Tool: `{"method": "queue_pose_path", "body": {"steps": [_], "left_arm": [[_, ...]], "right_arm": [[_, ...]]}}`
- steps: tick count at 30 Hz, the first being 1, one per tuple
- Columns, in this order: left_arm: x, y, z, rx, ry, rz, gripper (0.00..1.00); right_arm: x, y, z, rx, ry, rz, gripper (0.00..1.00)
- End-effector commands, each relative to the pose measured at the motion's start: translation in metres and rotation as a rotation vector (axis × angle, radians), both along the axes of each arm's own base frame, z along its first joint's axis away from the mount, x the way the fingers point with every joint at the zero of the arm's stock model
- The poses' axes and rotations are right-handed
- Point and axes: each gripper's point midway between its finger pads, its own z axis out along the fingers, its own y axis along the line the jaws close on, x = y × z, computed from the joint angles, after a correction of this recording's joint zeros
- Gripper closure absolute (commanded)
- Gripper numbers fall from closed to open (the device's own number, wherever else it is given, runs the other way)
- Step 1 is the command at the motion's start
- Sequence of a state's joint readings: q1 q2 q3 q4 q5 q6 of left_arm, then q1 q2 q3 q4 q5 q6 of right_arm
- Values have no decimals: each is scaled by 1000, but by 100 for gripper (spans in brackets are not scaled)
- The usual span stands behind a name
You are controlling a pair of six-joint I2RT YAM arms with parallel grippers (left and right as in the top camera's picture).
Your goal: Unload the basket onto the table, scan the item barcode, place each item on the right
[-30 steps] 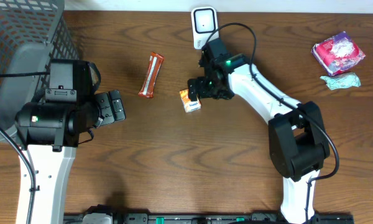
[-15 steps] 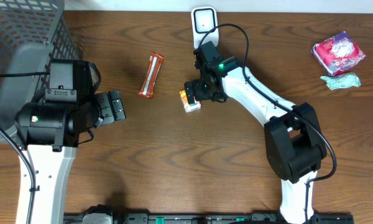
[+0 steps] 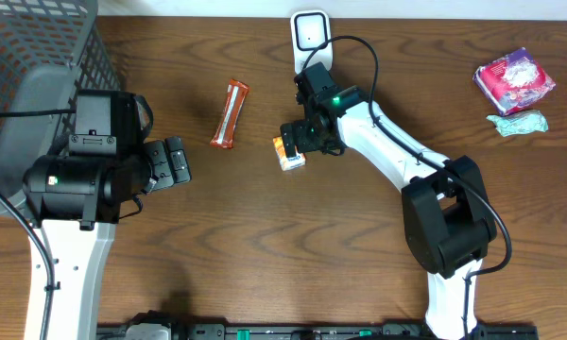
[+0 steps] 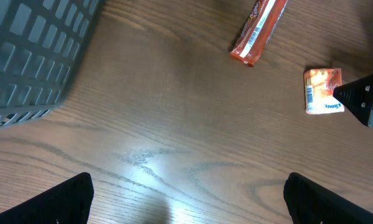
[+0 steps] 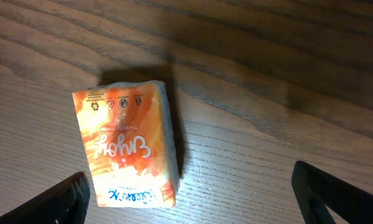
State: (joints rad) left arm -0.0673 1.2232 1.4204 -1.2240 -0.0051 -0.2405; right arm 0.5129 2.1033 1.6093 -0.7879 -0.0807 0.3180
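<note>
Here, right end effector (image 5: 193, 198) gapes above orange packet (image 5: 125, 143).

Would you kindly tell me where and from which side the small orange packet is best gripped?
Probably best to grip the orange packet across its two long edges, coming straight down from above. It lies flat on the table, printed face up, with both long edges free of anything nearby.

The dark brown wood-grain counter (image 3: 265, 255) fills nearly the whole overhead view, its grain running parallel to the long edges. A narrow pale strip (image 3: 454, 8) borders the far edge; whether it is wall or floor cannot be told. A black rail (image 3: 293, 331) lines the near edge. The left wrist view shows a soft white glare patch (image 4: 137, 155) on the counter surface.
</note>
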Motion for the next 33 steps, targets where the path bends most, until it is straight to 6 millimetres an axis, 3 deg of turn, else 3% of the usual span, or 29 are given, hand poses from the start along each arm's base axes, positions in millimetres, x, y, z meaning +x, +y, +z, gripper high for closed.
{"method": "queue_pose_path", "body": {"steps": [1,29,33], "left_arm": [[0,1,2,-4,-4,13,2],[0,1,1,-4,-4,13,2],[0,1,2,-4,-4,13,2]], "right_arm": [[4,4,8,1,-27,7,1],[6,3,2,7,-40,-3,1],[10,11,3,63,-48,7,1]]}}
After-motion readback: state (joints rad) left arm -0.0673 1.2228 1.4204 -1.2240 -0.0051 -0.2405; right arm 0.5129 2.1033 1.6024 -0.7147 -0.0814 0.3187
